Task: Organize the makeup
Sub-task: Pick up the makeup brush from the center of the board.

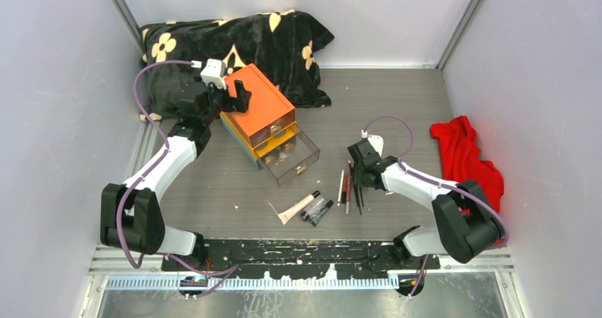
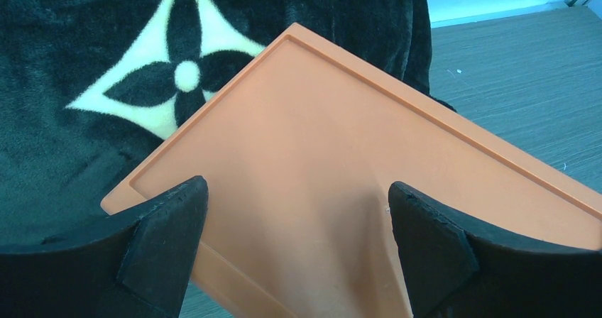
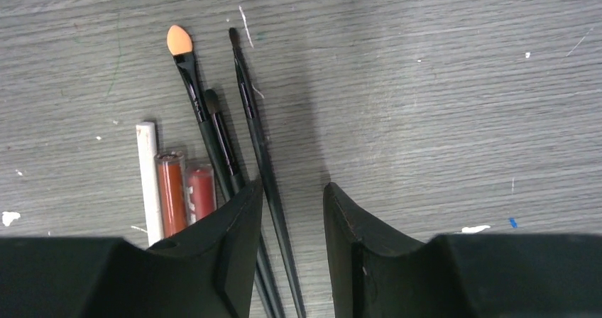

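The makeup lies on the grey table in front of the arms. A pinkish tube [image 1: 298, 206] and two dark tubes [image 1: 317, 209] lie at the centre. A row of thin brushes and pencils [image 1: 348, 187] lies beside them. In the right wrist view I see an orange-tipped applicator [image 3: 179, 41], a thin black brush [image 3: 246, 91], a white pencil [image 3: 147, 176], an orange gloss tube [image 3: 170, 190] and a red one [image 3: 201, 190]. My right gripper [image 1: 358, 174] [image 3: 292, 197] is low over them, narrowly open, with the thin brush's handle between the fingers. My left gripper [image 1: 238, 94] [image 2: 298, 190] is wide open over the orange box's lid.
The orange box [image 1: 259, 105] [image 2: 341, 169] stands at the centre left with its clear bottom drawer [image 1: 292, 158] pulled out. A black flowered blanket [image 1: 234, 45] [image 2: 85, 62] lies behind it. A red cloth [image 1: 465, 155] lies at the right wall.
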Controlling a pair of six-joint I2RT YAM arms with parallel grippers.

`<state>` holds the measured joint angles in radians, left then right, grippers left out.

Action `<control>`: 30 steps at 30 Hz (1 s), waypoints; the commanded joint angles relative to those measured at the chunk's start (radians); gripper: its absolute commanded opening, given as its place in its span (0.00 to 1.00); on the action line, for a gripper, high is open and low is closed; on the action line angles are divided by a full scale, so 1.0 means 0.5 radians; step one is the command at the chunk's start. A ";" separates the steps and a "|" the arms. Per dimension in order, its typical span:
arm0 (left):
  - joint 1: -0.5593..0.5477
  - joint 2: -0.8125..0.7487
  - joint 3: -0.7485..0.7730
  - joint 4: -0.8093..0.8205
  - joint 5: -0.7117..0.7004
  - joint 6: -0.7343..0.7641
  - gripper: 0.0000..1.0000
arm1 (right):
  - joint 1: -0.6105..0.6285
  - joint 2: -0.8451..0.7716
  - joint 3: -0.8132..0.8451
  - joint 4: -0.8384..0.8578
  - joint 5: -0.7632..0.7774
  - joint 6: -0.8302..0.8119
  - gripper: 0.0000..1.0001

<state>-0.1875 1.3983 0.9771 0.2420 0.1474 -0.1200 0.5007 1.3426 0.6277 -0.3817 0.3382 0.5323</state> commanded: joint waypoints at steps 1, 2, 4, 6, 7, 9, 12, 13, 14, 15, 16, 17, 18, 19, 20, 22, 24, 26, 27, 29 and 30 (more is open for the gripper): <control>0.023 0.057 -0.135 -0.570 -0.038 -0.104 0.98 | -0.013 0.051 0.001 0.090 0.010 0.001 0.42; 0.024 0.057 -0.134 -0.570 -0.039 -0.103 0.98 | -0.013 0.058 0.001 0.096 0.006 0.002 0.42; 0.022 0.051 -0.134 -0.572 -0.040 -0.101 0.98 | -0.014 0.073 0.004 0.101 0.007 0.002 0.42; 0.024 0.048 -0.135 -0.572 -0.043 -0.100 0.98 | -0.020 0.086 0.008 0.099 0.011 0.004 0.42; 0.022 0.048 -0.133 -0.573 -0.041 -0.100 0.98 | -0.021 0.092 0.013 0.102 0.007 0.002 0.36; 0.023 0.047 -0.134 -0.575 -0.042 -0.097 0.98 | -0.026 0.102 0.015 0.102 0.005 0.001 0.19; 0.023 0.045 -0.141 -0.572 -0.043 -0.095 0.98 | -0.029 0.116 0.011 0.096 0.002 0.008 0.08; 0.022 0.043 -0.142 -0.571 -0.044 -0.097 0.98 | -0.029 0.119 0.013 0.095 0.002 0.010 0.08; 0.024 0.039 -0.145 -0.570 -0.043 -0.097 0.98 | -0.027 0.120 0.012 0.097 -0.001 0.016 0.07; 0.024 0.036 -0.146 -0.569 -0.043 -0.096 0.98 | -0.029 0.122 0.010 0.093 -0.001 0.016 0.03; 0.024 0.036 -0.145 -0.572 -0.046 -0.094 0.98 | -0.029 0.120 0.011 0.090 -0.002 0.015 0.01; 0.026 0.034 -0.144 -0.573 -0.049 -0.094 0.98 | -0.028 0.117 0.012 0.087 -0.001 0.014 0.01; 0.024 0.032 -0.147 -0.573 -0.049 -0.092 0.98 | -0.030 0.108 0.015 0.082 -0.001 0.011 0.01; 0.024 0.031 -0.147 -0.576 -0.052 -0.091 0.98 | -0.029 0.089 0.023 0.071 -0.001 0.003 0.01; 0.024 0.032 -0.144 -0.576 -0.054 -0.091 0.98 | -0.029 0.070 0.038 0.047 0.004 -0.008 0.01; 0.023 0.031 -0.144 -0.573 -0.049 -0.094 0.98 | -0.028 0.012 0.094 -0.022 0.016 -0.034 0.01; 0.022 0.031 -0.143 -0.567 -0.047 -0.101 0.98 | -0.027 -0.063 0.164 -0.103 0.037 -0.066 0.01; 0.022 0.031 -0.139 -0.564 -0.044 -0.107 0.98 | -0.027 -0.151 0.248 -0.194 0.058 -0.107 0.01; 0.025 0.029 -0.139 -0.564 -0.041 -0.109 0.98 | -0.027 -0.186 0.294 -0.233 0.054 -0.131 0.01; 0.025 0.026 -0.134 -0.564 -0.041 -0.111 0.98 | -0.027 -0.235 0.397 -0.319 0.038 -0.180 0.01; 0.024 0.024 -0.135 -0.564 -0.040 -0.113 0.98 | -0.029 -0.248 0.454 -0.359 0.017 -0.200 0.01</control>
<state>-0.1875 1.3823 0.9699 0.2302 0.1482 -0.1230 0.4931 1.2919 0.7280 -0.4889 0.3386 0.4862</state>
